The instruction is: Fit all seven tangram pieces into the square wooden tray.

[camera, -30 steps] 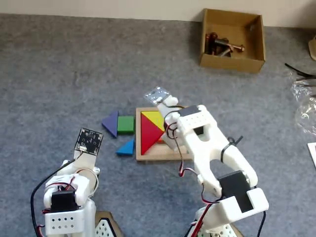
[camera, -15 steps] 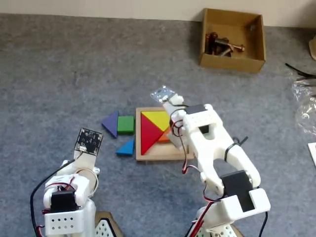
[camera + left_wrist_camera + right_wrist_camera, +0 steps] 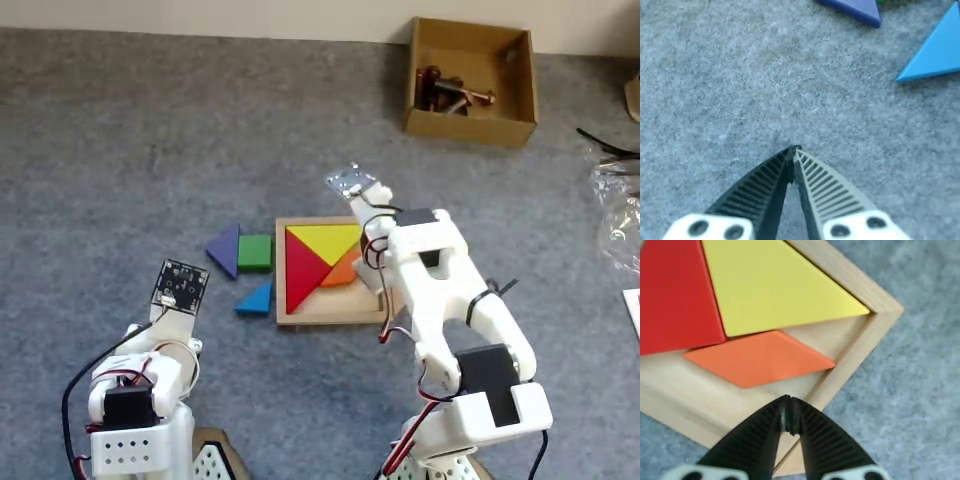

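Hanging low over the grey felt counter [image 3: 120, 150], the left tool [image 3: 792, 150] has its ribbed fingers pressed tip to tip with nothing between them. It sits at the near left, well apart from the tray.

Just beyond it, three loose pieces lie on the felt left of the tray:
- light blue triangle [image 3: 257, 298], nearest, close to the tray's near left corner
- green square [image 3: 255, 252], farther back, just beside the tray's left rim
- dark blue triangle [image 3: 225, 250], touching or almost touching the green square's left side

The right arm stretches over the tray's right side. The right tool [image 3: 788, 412] is pinched closed and empty, above bare wood near a tray corner, just short of the orange piece. Whether it touches the wood cannot be told.

The square wooden tray [image 3: 330, 318] lies mid-counter and holds three pieces:
- red triangle [image 3: 300, 268] against the left rim
- yellow triangle [image 3: 325, 240] along the far rim, its edge meeting the red
- orange parallelogram [image 3: 343, 270] tucked below the yellow and beside the red

Bare floor shows along the near side.

Far right, a cardboard box [image 3: 465, 128] holds small metal parts.
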{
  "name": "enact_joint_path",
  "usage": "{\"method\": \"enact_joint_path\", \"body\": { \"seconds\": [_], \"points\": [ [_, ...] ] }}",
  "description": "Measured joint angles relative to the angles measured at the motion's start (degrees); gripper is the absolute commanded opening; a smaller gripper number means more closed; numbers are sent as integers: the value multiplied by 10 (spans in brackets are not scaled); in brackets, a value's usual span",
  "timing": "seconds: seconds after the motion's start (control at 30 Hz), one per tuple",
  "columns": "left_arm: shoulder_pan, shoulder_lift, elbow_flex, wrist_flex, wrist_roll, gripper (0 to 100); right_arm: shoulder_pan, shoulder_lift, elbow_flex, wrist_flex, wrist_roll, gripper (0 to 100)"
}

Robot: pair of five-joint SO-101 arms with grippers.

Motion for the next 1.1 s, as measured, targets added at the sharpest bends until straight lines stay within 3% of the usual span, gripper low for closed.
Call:
{"method": "enact_joint_path", "body": {
  "seconds": [0.33,0.6,1.1],
  "points": [
    [0,0,0,0,0,14,2,-3,-3,0,0,5],
    [0,0,0,0,0,14,1,-118,-3,25,-37,5],
    [0,0,0,0,0,14,-135,-151,7,30,-43,5]
  ]
}}
